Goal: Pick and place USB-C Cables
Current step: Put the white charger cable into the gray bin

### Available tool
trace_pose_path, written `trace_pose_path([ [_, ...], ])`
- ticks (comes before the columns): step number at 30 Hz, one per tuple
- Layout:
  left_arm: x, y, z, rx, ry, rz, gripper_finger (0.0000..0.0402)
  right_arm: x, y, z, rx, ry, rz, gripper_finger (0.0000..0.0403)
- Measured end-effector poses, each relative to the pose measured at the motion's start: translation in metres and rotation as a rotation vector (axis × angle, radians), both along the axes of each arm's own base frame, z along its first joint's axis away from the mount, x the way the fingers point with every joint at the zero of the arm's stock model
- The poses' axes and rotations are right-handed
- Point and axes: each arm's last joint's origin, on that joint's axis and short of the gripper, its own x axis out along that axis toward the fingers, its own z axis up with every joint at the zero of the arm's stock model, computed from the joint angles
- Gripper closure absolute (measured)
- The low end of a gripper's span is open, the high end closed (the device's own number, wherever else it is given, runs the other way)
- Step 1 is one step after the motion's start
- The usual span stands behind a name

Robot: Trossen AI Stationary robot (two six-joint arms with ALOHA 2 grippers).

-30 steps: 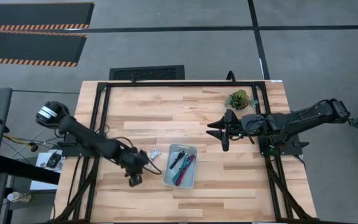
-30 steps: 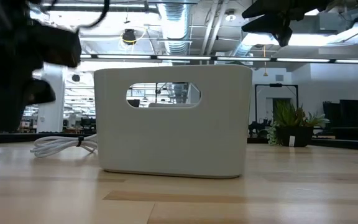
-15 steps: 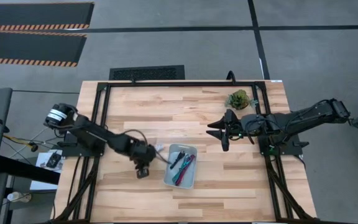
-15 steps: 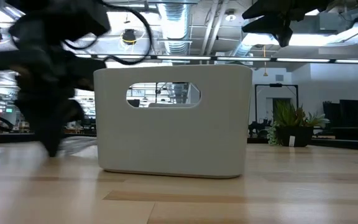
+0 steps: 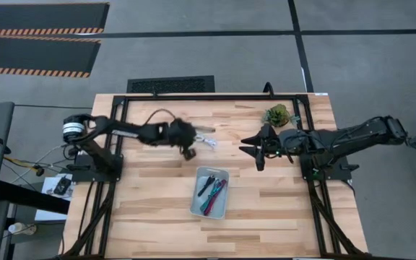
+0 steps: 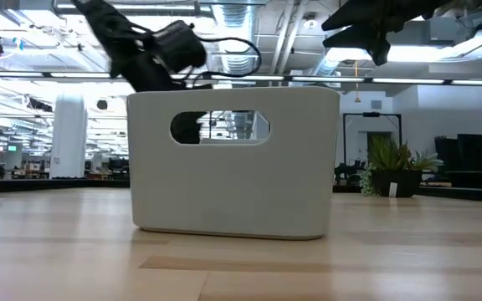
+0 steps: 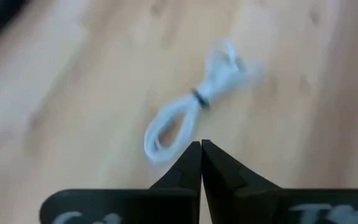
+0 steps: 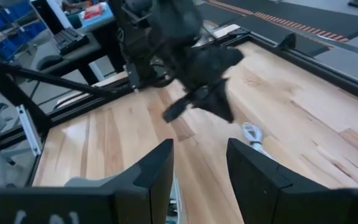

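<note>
The white USB-C cable (image 5: 206,141), a small coil bound by a dark tie, shows beyond the far end of the white tray (image 5: 212,170). In the left wrist view the white cable (image 7: 191,112) is blurred just past my shut left gripper (image 7: 201,146). That gripper (image 5: 188,152) hangs over the table behind the tray. The black cable (image 5: 205,187), the magenta cable (image 5: 216,192) and the teal cable (image 5: 211,206) lie inside the tray. My open right gripper (image 5: 256,149) hovers right of the white cable (image 8: 252,134). My left gripper is shut with its fingertips (image 7: 194,152) right beside the cable's loop end (image 7: 160,146), coming from above at a slant. The fingers hide the closest part of the loop, so I cannot tell whether they touch it.
A green leafy clump (image 5: 276,114) sits near the table's far right corner, close to the right arm. The tray (image 6: 233,184) stands near the table's middle and blocks the low view. Black frame rails run along the table's left, right and far edges.
My left gripper has swung fast from the table's near side, left of the tray, toward the far edge and the right, rising behind the tray. The white cable, which lay left of the tray, now shows beyond the tray's far end.
</note>
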Motion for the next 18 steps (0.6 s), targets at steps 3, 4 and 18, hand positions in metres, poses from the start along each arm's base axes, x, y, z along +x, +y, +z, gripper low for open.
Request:
trace_pose_path([
  [3, 0.011, 0.022, 0.014, 0.006, -0.034, 0.025, 0.0401, 0.000, -0.003, 0.000, 0.009, -0.002, -0.019, 0.0230],
  [4, 0.015, 0.026, 0.023, 0.005, -0.055, 0.030, 0.0401, 0.001, -0.005, 0.000, 0.017, -0.002, -0.029, 0.0230],
  [18, -0.037, -0.022, 0.159, 0.022, -0.205, -0.034, 0.0401, 0.066, -0.040, -0.043, -0.153, 0.250, -0.154, 0.0205],
])
